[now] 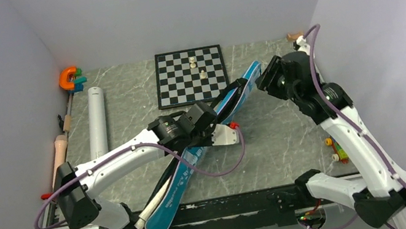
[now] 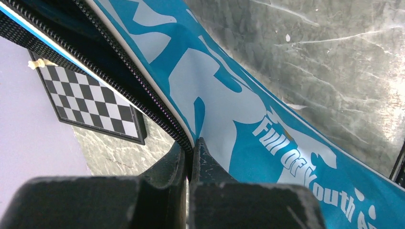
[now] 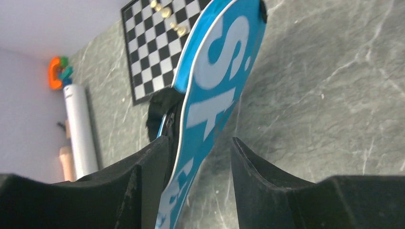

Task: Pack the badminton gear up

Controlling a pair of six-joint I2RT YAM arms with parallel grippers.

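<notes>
The blue "SPORT" bag [image 1: 181, 177] lies diagonally from the near edge towards the chessboard, its zip open along one side. My left gripper [image 1: 215, 126] is shut on the bag's black zip edge [image 2: 179, 133] near its middle. My right gripper [image 1: 259, 83] is open at the bag's far end, with the blue panel [image 3: 215, 71] standing beyond its empty fingers. The long white tube [image 1: 96, 123] lies at the far left. A white handle end [image 1: 146, 216] shows at the bag's near end. No shuttlecocks are in view.
The black-and-white chessboard [image 1: 191, 76] with two pieces lies at the back, just beyond the bag. A tan rolling pin [image 1: 58, 156] and an orange and teal toy [image 1: 70, 79] lie along the left wall. A small coloured toy [image 1: 337, 151] sits at the right.
</notes>
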